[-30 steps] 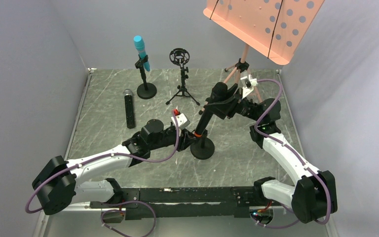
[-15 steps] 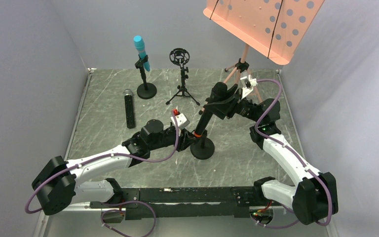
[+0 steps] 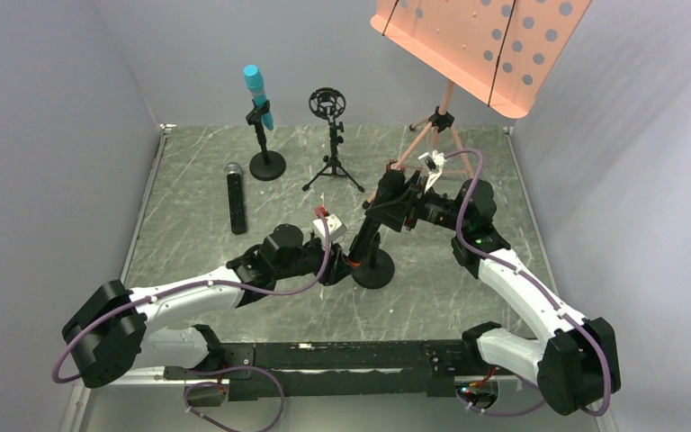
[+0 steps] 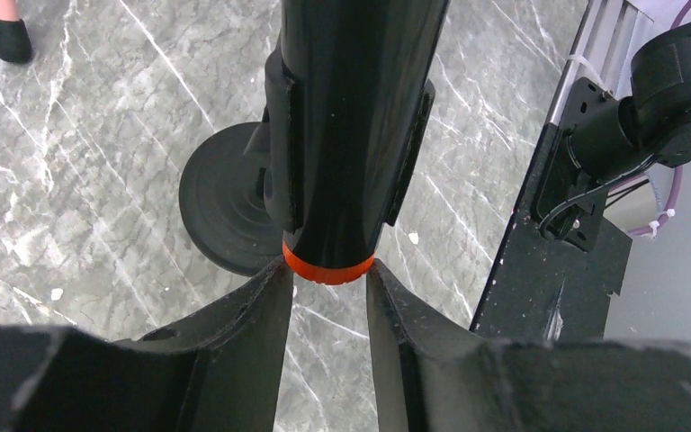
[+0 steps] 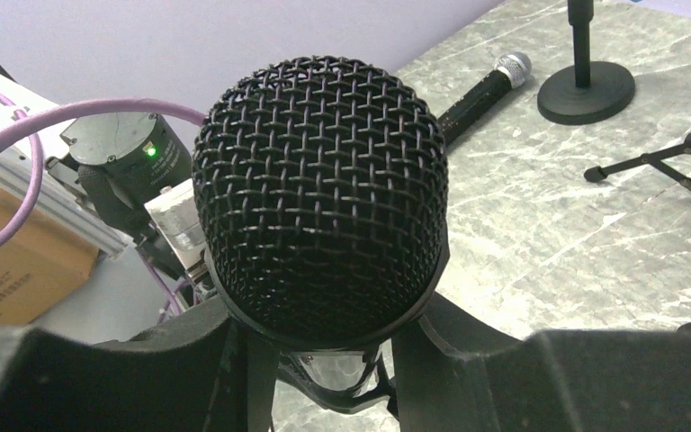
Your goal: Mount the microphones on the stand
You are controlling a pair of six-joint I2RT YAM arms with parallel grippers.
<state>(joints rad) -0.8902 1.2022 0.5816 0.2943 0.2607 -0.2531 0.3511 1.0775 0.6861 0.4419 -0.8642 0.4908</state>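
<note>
Orange-ringed at its lower end, the long black microphone [image 3: 366, 236] leans in the clip [image 4: 279, 162] of the middle stand, over that stand's round base [image 3: 373, 270]. The left pincer [image 4: 327, 290] stands partly open with its tips at either side of the orange ring, but whether it presses on the ring or only brackets it cannot be told. The right pincer [image 5: 324, 358] is closed on the same microphone just under its black mesh head. The step looks like seating the body fully in the clip. To do that well, the right arm should probably push along the microphone's own axis rather than across it, since a sideways load could tip the small base. The left pincer can guide the lower end and check how far it slides through. Across the tabletop [image 3: 180, 211], the silver-headed microphone [image 3: 235, 200] lies flat at the far left, not yet mounted. Behind it the cyan microphone [image 3: 256, 90] sits upright in its own stand [image 3: 266, 164]. The tripod stand [image 3: 331, 162] next to it carries an empty ring mount. Its splayed legs are near the working stand on the far side. The legs of the peach music stand [image 3: 477, 49] stand close behind the right arm and limit how far it can swing back.
</note>
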